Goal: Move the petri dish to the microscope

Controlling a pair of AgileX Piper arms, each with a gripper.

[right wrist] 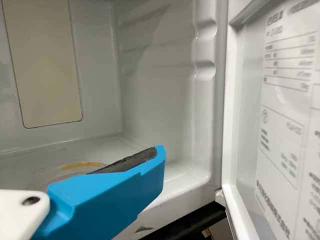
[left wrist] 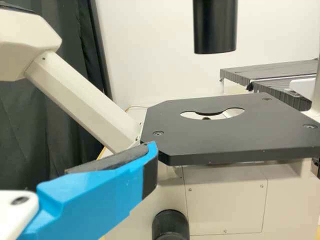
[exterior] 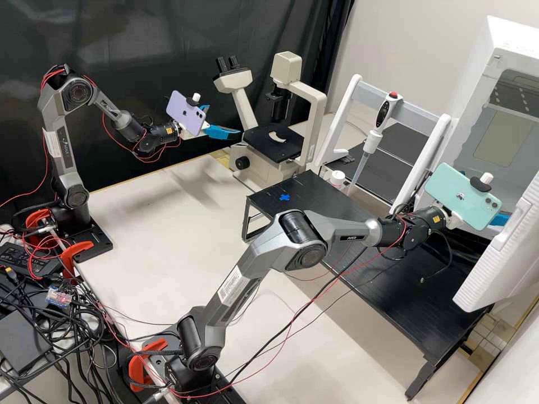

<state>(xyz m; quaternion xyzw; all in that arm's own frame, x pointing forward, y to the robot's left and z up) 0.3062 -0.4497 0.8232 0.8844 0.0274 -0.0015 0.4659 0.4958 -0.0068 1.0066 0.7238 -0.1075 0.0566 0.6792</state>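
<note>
Item, your left gripper (exterior: 223, 120): fingers spread, holding nothing, beside the microscope (exterior: 317, 106), near its black stage (left wrist: 225, 142). Item, your right gripper (exterior: 499, 219): fingers apart, how widely you cannot tell, nothing held, at the mouth of the white cabinet (right wrist: 155, 90). Item, your petri dish (right wrist: 80, 164): clear, yellow-edged, on the cabinet's floor, partly hidden behind a blue finger.
</note>
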